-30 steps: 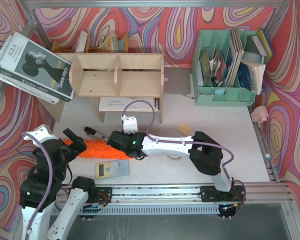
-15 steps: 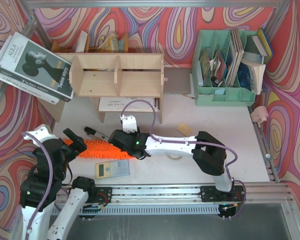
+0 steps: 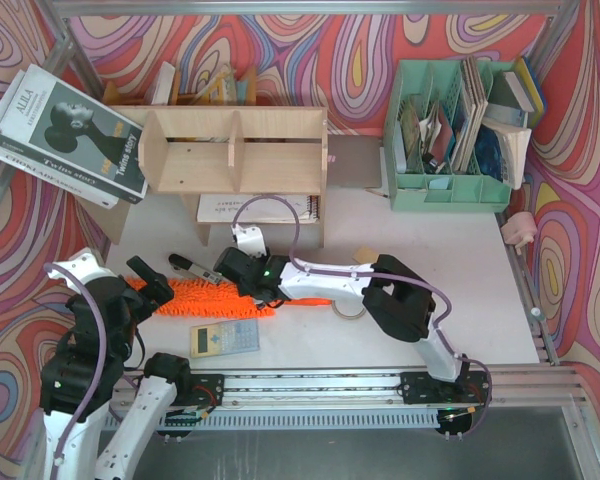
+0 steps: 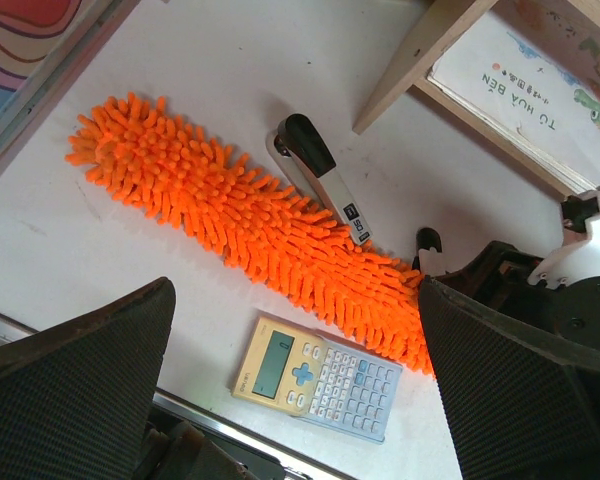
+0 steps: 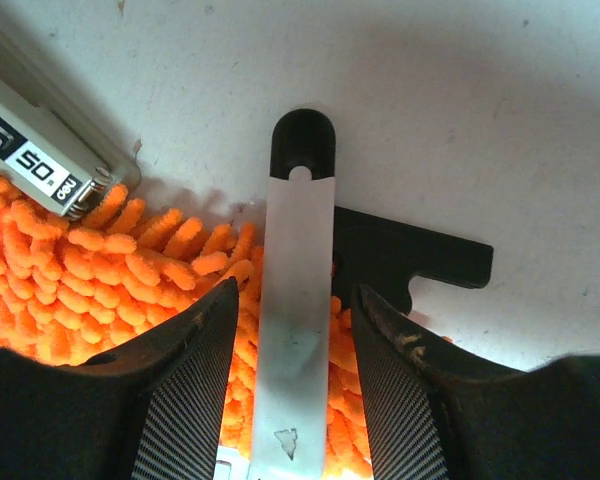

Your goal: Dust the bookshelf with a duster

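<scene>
Swirled red, pink and yellow walls ring a white table (image 3: pixel 430 250), seen from above with the arm bases at 6 o'clock. At 11 o'clock the shelf (image 3: pixel 235 150) stands upright on its side panels. A booklet (image 3: pixel 255 207) lies flat beneath it and a stack of books (image 3: pixel 65 135) sits just off its 9 o'clock end. A mint organizer (image 3: pixel 445 185) full of papers sits at 1 o'clock, apart from the shelf. The duster (image 3: pixel 202 298) lies flat on the table at 8 o'clock, near the shelf's front but not touching it. Its fluffy head runs from 9 to 3, and its thin handle (image 3: pixel 317 300) pokes out toward 3 beneath the right arm. A stapler (image 3: pixel 193 267) touches the head's 12 o'clock edge and a calculator (image 3: pixel 223 339) lies just beside its 6 o'clock edge. The left gripper (image 4: pixel 295 290) hangs over the head's 9 o'clock end with its fingers spread wide, holding nothing. The right gripper (image 5: pixel 295 295) is down over the head's 3 o'clock end, fingers (image 5: pixel 185 400) a little apart with orange fluff between them; whether they pinch it I cannot tell
</scene>
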You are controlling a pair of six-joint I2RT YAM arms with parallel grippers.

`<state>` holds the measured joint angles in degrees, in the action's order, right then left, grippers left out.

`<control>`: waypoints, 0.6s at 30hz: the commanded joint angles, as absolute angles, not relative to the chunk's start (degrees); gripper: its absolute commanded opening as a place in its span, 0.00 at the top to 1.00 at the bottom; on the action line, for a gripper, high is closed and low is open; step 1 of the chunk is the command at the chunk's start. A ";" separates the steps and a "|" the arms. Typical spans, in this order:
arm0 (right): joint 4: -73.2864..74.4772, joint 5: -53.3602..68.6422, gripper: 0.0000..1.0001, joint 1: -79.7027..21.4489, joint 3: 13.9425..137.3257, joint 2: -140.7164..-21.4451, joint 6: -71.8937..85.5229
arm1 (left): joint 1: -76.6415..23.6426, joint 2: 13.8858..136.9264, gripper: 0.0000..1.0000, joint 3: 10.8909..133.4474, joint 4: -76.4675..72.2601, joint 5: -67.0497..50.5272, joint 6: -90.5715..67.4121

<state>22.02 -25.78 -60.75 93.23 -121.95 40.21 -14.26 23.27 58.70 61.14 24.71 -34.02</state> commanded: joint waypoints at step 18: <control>26.18 -24.76 0.68 -60.83 97.72 -125.64 38.25 | -14.50 23.87 0.02 57.92 60.64 24.98 -33.64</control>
